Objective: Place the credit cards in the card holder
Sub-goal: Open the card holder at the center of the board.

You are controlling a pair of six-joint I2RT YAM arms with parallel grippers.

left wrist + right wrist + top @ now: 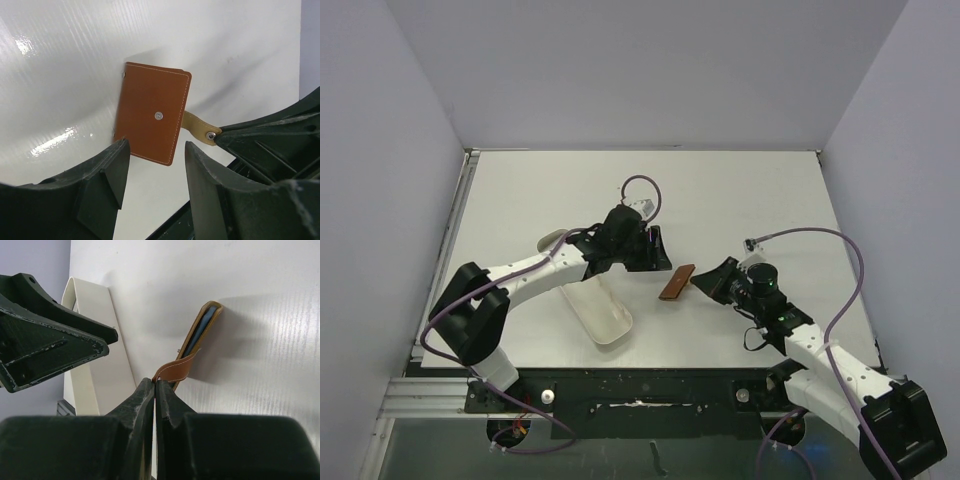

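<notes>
From where I stand, the card holder (150, 120) is up on its edge near the middle of the worktop (740, 200). It is held there by its tab (196, 126), which the right gripper (155, 385) has pinched between closed jaws. Whether its lower edge touches the surface I cannot tell.

The left gripper (156, 150) faces its brown outer face, jaws parted about halfway and empty, one finger to either side of the near edge. From the right wrist, a bluish-grey card (206, 320) sits between the leaves. No other card shows in any view. The white tray (600, 312) lies beside the left arm.

My guess is that the job now is to steady the holder and get it shut.

- The left jaws should close across the leather faces, squeezing the leaves flat so the card cannot slide out.
- They should stay clear of the stud (158, 115), since the tab looks meant to fasten there.
- The right should not tug, because a pull on the tab could swing the holder out from between the left fingers.
</notes>
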